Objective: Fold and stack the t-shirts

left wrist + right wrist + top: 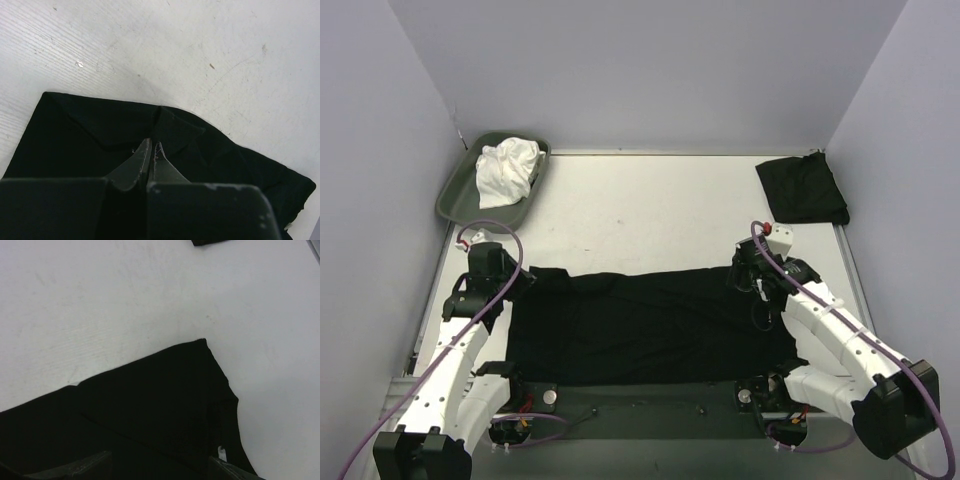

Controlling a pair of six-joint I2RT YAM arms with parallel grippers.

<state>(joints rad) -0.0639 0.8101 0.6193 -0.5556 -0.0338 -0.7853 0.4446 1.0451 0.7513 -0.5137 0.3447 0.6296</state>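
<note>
left claw (153, 145) fingers together over left edge of t-shirt (650, 325); right claw (159, 458) spread apart over right corner; cloth looks thin, limp, light; pinch at corners

The spread shirt (650, 325) is plain black thin cloth, and I see it lying flat along the near edge of the table (640, 210). It forms a wide band running left to right over most of the table's width. Layered edges in my wrist views suggest it is doubled over. Its far edge is slightly wavy, with a sleeve poking out at the far-left corner, and the left end puckers into a small raised peak. The right end makes a neat, flat corner. The folded shirt (803, 190), also black, sits well apart in the table's far-right corner, a compact, slightly rumpled square.
</note>
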